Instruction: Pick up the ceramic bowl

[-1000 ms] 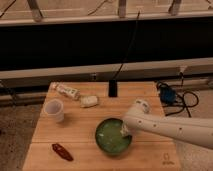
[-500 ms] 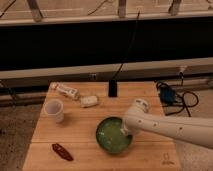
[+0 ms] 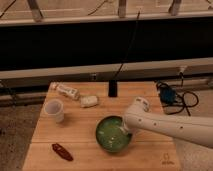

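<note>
One glossy green round ceramic bowl sits at the front middle of the pale wooden worktop. The white arm's tool is at the bowl's right rim, closed on it. Elsewhere: one translucent white cup, one dark red oblong item, two small pale packets.

The ceramic bowl looks glossy green, speckled inside. At its 3 o'clock rim, the shut gripper and arm wear smooth white plastic. The table is matt wood.
</note>
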You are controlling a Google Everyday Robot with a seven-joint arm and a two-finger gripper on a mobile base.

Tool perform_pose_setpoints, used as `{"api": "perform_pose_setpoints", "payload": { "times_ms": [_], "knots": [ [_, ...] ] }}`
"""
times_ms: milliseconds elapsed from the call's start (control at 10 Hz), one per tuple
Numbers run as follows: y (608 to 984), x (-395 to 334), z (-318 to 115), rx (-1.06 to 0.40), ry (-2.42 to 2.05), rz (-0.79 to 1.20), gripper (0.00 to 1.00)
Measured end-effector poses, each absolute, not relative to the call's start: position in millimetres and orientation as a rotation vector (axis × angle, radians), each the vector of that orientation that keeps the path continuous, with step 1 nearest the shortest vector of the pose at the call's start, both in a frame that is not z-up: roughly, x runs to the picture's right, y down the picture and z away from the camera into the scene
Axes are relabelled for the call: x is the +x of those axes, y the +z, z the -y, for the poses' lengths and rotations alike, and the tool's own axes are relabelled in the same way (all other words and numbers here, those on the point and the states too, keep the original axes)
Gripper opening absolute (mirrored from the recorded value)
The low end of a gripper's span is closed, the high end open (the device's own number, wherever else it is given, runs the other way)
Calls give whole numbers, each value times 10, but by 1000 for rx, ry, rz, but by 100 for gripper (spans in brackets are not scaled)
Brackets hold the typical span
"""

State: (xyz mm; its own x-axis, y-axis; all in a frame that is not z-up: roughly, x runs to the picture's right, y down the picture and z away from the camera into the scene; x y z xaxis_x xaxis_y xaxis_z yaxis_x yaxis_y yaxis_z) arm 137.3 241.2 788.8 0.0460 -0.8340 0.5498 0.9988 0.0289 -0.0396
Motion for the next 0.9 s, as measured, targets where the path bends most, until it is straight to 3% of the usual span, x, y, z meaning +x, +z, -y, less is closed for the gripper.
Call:
{"api": "perform_pose_setpoints", "payload": {
  "times_ms": [900],
  "knots": [
    [7635, 1406, -1981, -454, -1526, 393, 0]
  ]
}}
